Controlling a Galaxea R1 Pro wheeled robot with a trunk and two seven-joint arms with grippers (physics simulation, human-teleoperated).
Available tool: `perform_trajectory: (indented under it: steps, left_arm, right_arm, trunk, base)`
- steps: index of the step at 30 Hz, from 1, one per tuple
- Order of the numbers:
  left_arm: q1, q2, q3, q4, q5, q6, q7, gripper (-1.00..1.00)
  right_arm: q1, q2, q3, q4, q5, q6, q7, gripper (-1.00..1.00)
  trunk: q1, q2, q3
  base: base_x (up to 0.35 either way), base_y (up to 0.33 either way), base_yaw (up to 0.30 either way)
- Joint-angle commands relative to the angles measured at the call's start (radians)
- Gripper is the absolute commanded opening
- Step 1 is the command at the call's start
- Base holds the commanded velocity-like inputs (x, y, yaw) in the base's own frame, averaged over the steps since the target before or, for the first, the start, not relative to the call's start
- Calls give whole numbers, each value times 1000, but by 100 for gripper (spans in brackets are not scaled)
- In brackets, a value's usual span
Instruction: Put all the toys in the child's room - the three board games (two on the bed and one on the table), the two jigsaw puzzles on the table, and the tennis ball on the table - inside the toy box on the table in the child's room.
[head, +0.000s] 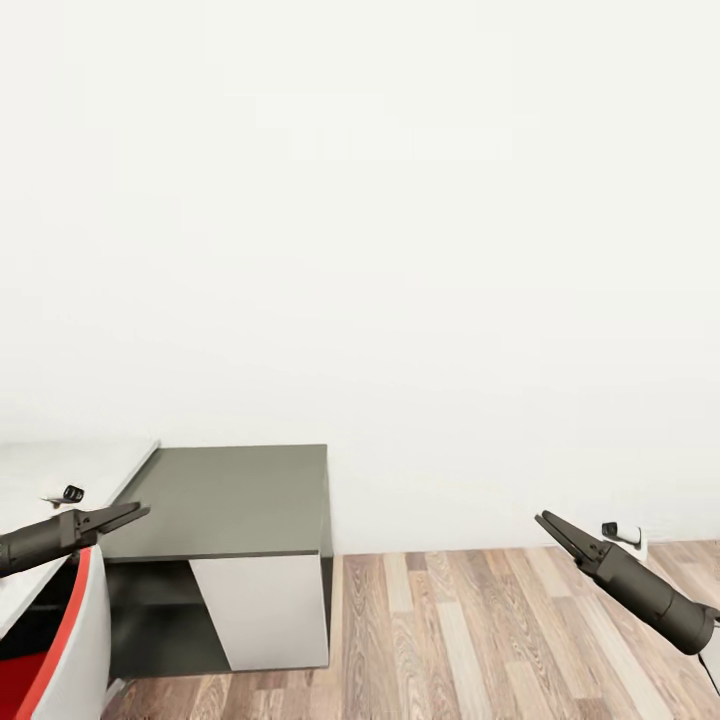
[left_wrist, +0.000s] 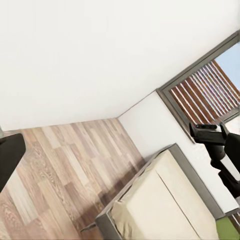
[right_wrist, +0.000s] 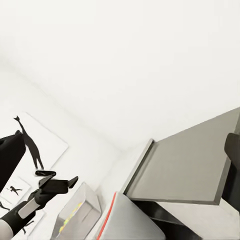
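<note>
We face a plain white wall (head: 400, 250) that takes up most of the head view, with a wood-plank floor (head: 480, 640) running along its foot. Against the wall at lower left stands a dark grey counter (head: 225, 500) with a white panel below and an open shelf space beside that panel; a pale surface (head: 60, 470) adjoins its left edge. From the left wrist view we see a bed (left_wrist: 165, 205) with a cream mattress in a grey frame, set under a window with slatted blinds (left_wrist: 205, 95). From the right wrist view we see framed silhouette pictures (right_wrist: 35, 145) on a white wall and a pale box with coloured markings (right_wrist: 77, 212) beyond the counter's end; we cannot tell whether it is the toy box. We cannot pick out any board game, puzzle or ball.

Our left pincer (head: 135, 514) hangs over the counter's near left corner, its fingers apart and holding nothing. Our right pincer (head: 548, 522) hangs over the floor at right, likewise open and carrying nothing.
</note>
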Motion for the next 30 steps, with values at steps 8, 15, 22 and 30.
perform_trajectory:
  steps: [8,15,22,30]
  left_arm:
    - [-1,-9,-2,-2,0,11,-4,100]
    - [-1,-25,-2,-4,-1,11,-4,100]
    - [-1,-88,-5,-22,-10,-10,-4,100]
    - [-1,-184,-68,-27,-138,-21,-4,100]
  right_arm:
    - [-1,0,0,-2,-4,6,-1,100]
    - [-1,0,-1,3,-3,6,-2,100]
    - [-1,0,0,9,-1,0,-10,100]
    - [-2,-1,8,47,24,-48,-53,100]
  trunk:
    - [0,-2,-2]
    - [0,-2,-2]
    - [0,-2,-2]
    - [0,-2,-2]
  base:
    - [-295,-89,-1]
    - [-133,-215,0]
    - [-15,-35,0]
    - [-1,-2,0]
